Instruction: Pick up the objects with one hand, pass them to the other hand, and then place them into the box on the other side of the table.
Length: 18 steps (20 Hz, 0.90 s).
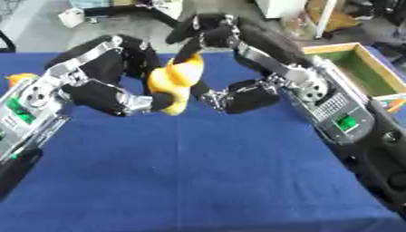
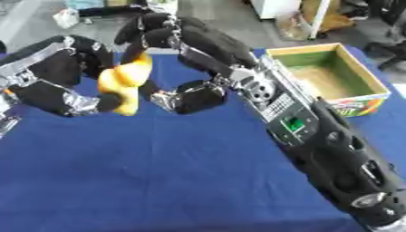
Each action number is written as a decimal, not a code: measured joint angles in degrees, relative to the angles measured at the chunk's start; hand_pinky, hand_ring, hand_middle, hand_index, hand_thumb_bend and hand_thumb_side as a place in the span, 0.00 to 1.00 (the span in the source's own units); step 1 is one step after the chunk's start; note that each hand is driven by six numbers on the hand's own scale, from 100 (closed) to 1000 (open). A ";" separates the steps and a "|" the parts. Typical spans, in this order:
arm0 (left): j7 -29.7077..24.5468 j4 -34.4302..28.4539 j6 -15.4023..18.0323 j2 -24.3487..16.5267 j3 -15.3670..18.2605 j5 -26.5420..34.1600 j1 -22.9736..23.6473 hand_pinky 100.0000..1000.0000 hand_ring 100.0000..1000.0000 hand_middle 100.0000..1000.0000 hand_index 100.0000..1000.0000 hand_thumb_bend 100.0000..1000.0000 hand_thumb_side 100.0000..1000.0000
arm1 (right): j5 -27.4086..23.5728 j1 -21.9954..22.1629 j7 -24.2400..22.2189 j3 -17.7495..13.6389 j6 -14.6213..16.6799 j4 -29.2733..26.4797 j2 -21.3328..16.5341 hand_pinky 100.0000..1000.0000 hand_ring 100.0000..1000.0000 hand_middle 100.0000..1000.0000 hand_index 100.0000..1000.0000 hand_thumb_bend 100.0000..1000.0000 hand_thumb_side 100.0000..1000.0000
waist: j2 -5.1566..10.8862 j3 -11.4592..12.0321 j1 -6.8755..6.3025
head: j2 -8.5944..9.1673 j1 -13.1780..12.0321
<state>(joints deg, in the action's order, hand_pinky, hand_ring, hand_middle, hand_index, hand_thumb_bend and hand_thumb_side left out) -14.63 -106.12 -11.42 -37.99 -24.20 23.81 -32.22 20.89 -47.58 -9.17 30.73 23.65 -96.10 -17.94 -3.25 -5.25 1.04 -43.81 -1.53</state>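
We see both the left hand (image 1: 119,97) and right hand (image 1: 226,68) curled on the yellow plush toy (image 1: 176,81) above the blue surface (image 1: 198,172); early release risks dropping it short of the box (image 2: 337,77).

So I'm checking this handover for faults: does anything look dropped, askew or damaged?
Nothing stands out. The yellow plush toy hangs between the left hand and right hand, above the blue tablecloth. The open box sits upright at the right edge.
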 measured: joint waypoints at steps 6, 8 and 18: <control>0.66 -0.67 1.29 -0.71 1.65 -0.64 0.95 0.53 0.60 0.61 0.68 1.00 0.55 | 0.59 -0.01 1.22 -1.39 -0.09 0.00 -0.31 0.79 0.77 0.73 0.38 0.03 0.00 | 0.00 -0.04 0.00 | 0.00 0.18; 2.08 -1.63 2.40 -1.18 3.19 -1.27 1.63 0.56 0.65 0.65 0.71 1.00 0.57 | 1.08 0.32 2.03 -2.49 -0.38 0.00 -1.10 0.79 0.76 0.73 0.38 0.03 0.00 | 0.00 -0.04 0.00 | 0.00 0.33; 10.82 -4.96 6.09 -3.53 10.87 -5.27 8.50 0.54 0.60 0.61 0.69 1.00 0.59 | 7.32 3.48 9.91 -12.44 -5.29 4.66 -7.24 0.79 0.76 0.74 0.39 0.03 0.00 | -0.03 -0.22 -0.01 | -0.23 2.25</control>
<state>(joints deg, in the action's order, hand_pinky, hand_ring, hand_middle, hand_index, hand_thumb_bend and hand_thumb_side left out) -3.81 -111.09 -5.33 -41.52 -13.33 18.55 -23.71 28.21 -44.10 0.74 18.29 18.37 -91.44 -25.19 -3.27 -5.47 1.03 -44.04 0.72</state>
